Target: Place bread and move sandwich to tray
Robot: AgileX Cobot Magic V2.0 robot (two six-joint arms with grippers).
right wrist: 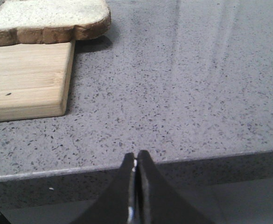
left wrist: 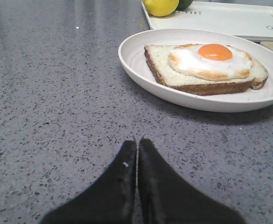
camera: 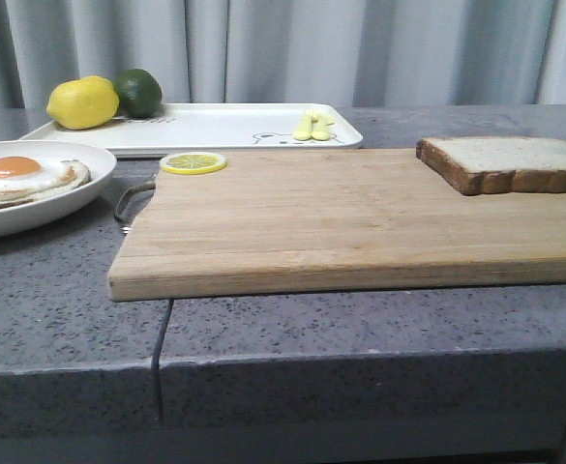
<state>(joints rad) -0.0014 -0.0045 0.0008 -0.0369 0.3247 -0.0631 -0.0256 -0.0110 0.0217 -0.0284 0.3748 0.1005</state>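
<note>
Open counter [right wrist: 183, 70] beside bread [right wrist: 43, 18]

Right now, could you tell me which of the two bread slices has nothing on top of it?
The bread on the cutting board's far right corner; the other slice, on the round plate, carries a fried egg.

Left gripper [left wrist: 136, 142]: 2 matte black fingers, broad at base, tapering to narrow rounded tips; small pale speck on one finger. Right gripper [right wrist: 135, 156]: same black tapered pair, thin pale glint along inner seam.

Bread [camera: 507, 162] on board [camera: 341, 222], right of sandwich [camera: 26, 179]
</note>
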